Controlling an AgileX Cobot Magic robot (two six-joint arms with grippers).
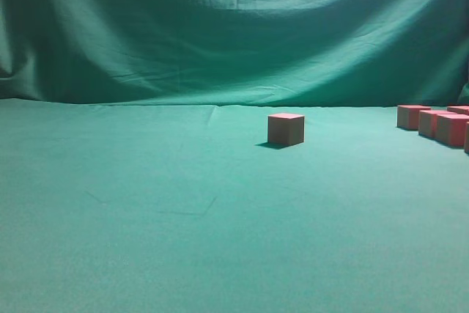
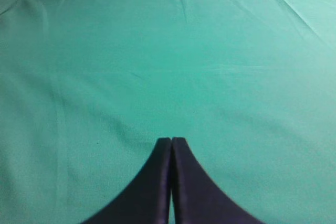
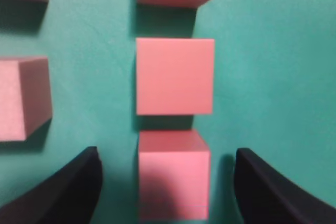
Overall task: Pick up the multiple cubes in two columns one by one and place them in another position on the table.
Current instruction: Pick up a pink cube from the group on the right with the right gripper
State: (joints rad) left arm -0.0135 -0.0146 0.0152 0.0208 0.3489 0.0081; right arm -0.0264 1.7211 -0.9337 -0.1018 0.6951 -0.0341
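Spread wide, the right tool point(image 3: 168, 192) is seen in the right wrist view with its two black fingers point(image 3: 63, 192) at the lower left and lower right of the frame, and the nearest cube point(image 3: 174, 182) lies between them at the bottom centre, apart from both. Above that cube, two more cubes point(image 3: 175, 76) are lined up in the same column toward the top of the frame, and parts of two others are visible at the left edge. The left tool point(image 2: 171, 145) is shown in the left wrist view at the bottom centre, its fingers pressed together over bare cloth with nothing between them.

No brand, label or writing can be read anywhere.

The surface point(image 1: 183, 218) is covered in teal-green cloth with faint creases. In the exterior view a single cube point(image 1: 286, 129) is set alone slightly right of centre, and a cluster of cubes point(image 1: 440, 124) is seen at the right edge, partly cut off. A draped green backdrop point(image 1: 234, 27) fills the upper half of that frame.
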